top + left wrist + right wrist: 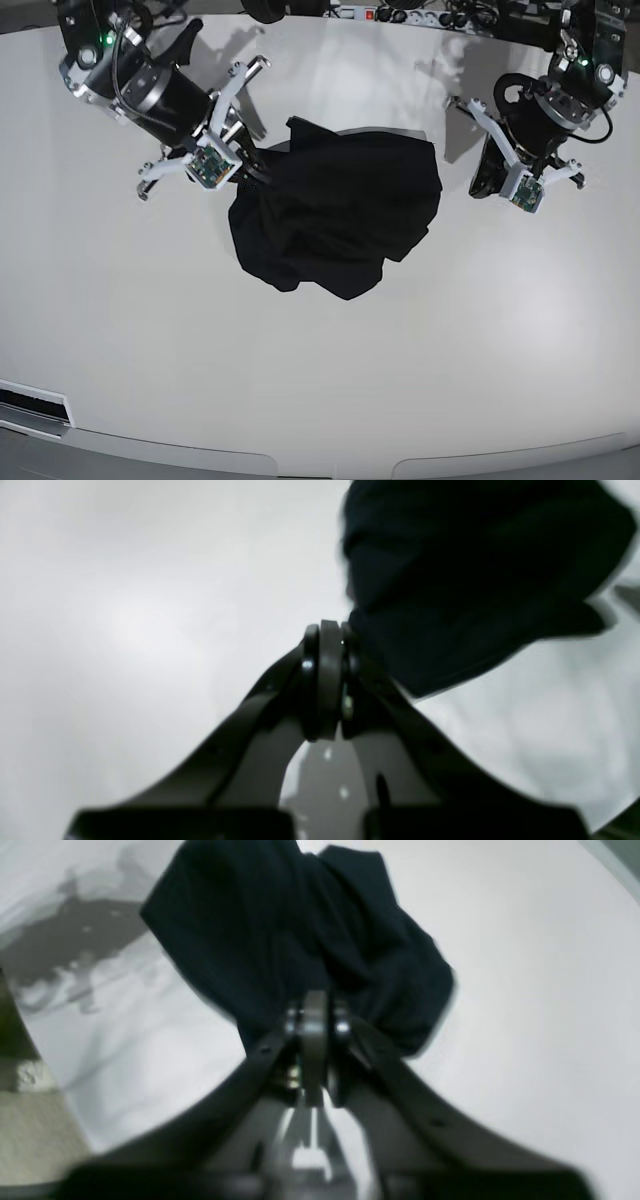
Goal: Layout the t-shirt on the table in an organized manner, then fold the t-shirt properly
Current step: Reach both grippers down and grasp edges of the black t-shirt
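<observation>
The black short-sleeved cloth t-shirt lies bunched in a wrinkled heap just above the middle of the glossy white surface. The laying-out step is underway. The right hand, at the heap's ten o'clock edge, hovers empty above the cloth. The left hand, at three o'clock, is closed, empty and apart. Next, they need opposite edges to spread the shirt flat.
</observation>
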Robot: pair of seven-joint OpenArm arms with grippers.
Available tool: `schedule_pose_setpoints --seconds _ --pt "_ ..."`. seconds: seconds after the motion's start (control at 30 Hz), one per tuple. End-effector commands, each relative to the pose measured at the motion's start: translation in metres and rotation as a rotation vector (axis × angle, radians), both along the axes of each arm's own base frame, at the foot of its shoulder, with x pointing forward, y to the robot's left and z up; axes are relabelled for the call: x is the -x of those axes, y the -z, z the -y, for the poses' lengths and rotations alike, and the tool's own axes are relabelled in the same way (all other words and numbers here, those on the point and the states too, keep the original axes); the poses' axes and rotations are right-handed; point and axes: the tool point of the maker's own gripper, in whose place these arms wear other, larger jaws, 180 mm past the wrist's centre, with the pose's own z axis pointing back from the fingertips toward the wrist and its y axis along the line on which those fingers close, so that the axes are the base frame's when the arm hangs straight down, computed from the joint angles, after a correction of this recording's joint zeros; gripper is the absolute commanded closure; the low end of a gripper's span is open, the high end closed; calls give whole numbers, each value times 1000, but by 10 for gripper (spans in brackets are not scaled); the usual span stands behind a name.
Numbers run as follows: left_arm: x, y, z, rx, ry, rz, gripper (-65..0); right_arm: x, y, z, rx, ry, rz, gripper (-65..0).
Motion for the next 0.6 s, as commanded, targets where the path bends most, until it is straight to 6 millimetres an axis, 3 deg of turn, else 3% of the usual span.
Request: schedule_pose_setpoints --seconds 0.0,0.07,0.13,0.23,0.37,0.43,0.5,0.53,0.57 --pt "-9 -5 1 16 19 28 0 -11 -1 0 -18 7 16 -153" --pt "-14 6 -3 38 13 1 0 -24 17 -3 -21 7 -18 -258" --pt "-18 12 -7 66 -10 -16 0 -36 34 -8 -30 7 -55 -320" --pt "-20 15 -9 75 -18 -22 0 -49 59 -15 -44 15 -123 -332" --pt "-21 14 -9 75 -16 -19 -109 -51 88 -29 -73 -41 -219 -327" --pt "-21 14 -9 74 -16 -20 -136 -51 91 -33 -107 -69 -254 -246" --pt "-21 14 -10 72 -15 -21 -136 -53 85 -37 -121 -101 -267 -59" --pt "-21 14 -10 71 -15 -21 -136 -58 77 -40 -135 -106 -268 0" --pt "-21 14 -10 71 -15 -20 -136 -61 67 -43 -159 -112 -266 0"
